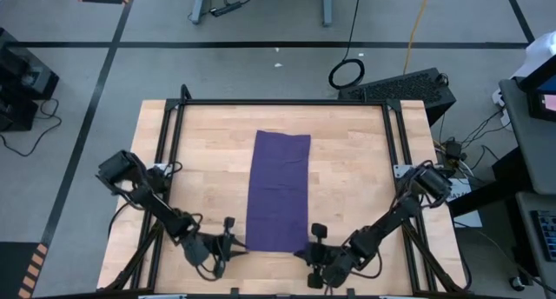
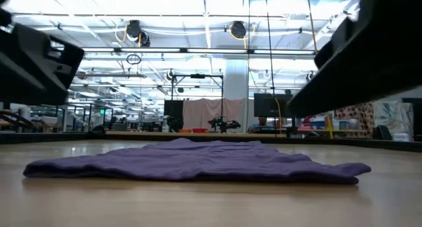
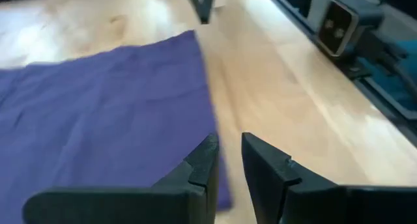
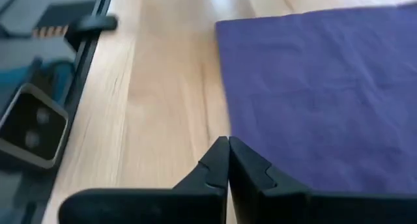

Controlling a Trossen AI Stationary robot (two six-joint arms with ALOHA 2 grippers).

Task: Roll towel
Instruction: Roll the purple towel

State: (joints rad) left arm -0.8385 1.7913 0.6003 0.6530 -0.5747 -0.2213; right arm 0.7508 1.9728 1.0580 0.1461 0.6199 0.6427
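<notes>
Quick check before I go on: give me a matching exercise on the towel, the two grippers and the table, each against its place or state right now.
Things:
1. towel
2. left gripper
3. right gripper
4. table

States:
A. bare pale wood around the cloth
B. fingers slightly apart, at the towel's near left corner
C. lying flat, unrolled, purple
D. fingers shut, at the towel's near right corner

Pairs: 1-C, 2-B, 3-D, 4-A
</notes>
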